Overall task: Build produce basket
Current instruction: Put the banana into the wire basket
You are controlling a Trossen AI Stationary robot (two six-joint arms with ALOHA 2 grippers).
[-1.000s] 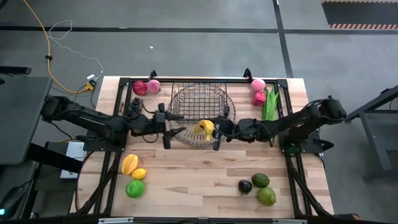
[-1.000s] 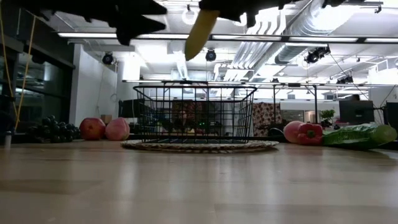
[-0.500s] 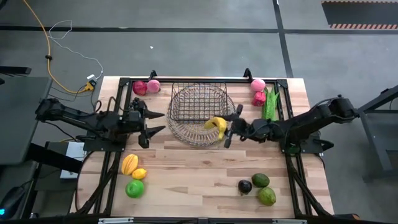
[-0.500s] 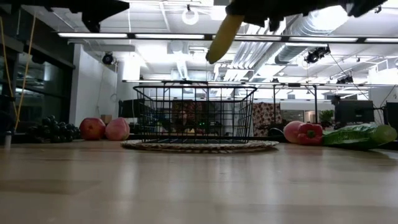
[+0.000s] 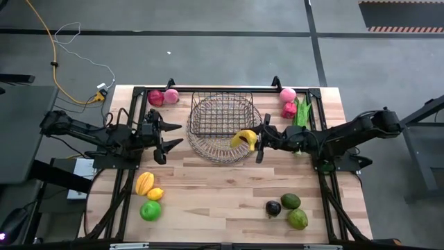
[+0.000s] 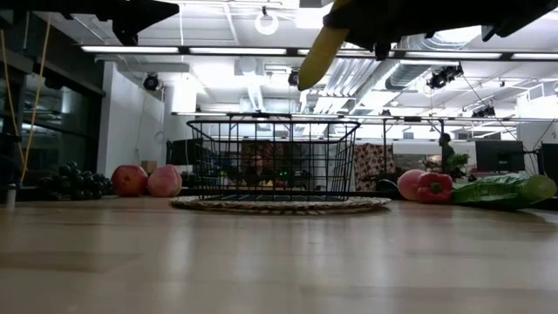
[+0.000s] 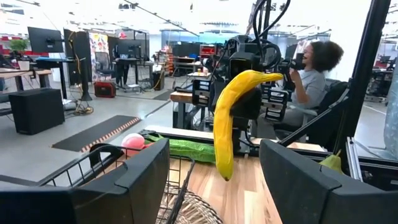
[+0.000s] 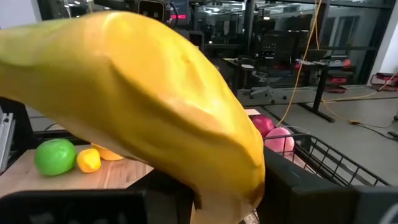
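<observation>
The right gripper [image 5: 258, 141] is closed on a yellow banana [image 5: 244, 138] and holds it up in the air. The banana hangs just over the near right edge of the round wire dish [image 5: 208, 151], right beside the dark wire basket [image 5: 220, 117]. From the low view, the banana [image 6: 319, 52] is high above the basket's rim [image 6: 273, 122], with its tip pointing down.

The left gripper [image 5: 168, 136] is partly open and holds nothing. It waits to the left of the round dish, above the bench [image 5: 222, 187].

The basket sits inside the round dish near the back middle of the bench.

At the back left lie a red apple [image 5: 156, 98], a pink fruit [image 5: 171, 96] and dark grapes [image 5: 150, 117]. At the back right lie a pink fruit [image 5: 288, 94], a red pepper [image 5: 288, 109] and long green pods [image 5: 300, 117].

At the front left are an orange-yellow fruit [image 5: 144, 183], a small lemon [image 5: 155, 194] and a green apple [image 5: 150, 210]. At the front right are a dark purple piece [image 5: 273, 207] and two green fruits [image 5: 294, 210].

In the left wrist view, a person [image 7: 309, 70] sits in the room behind the bench.
</observation>
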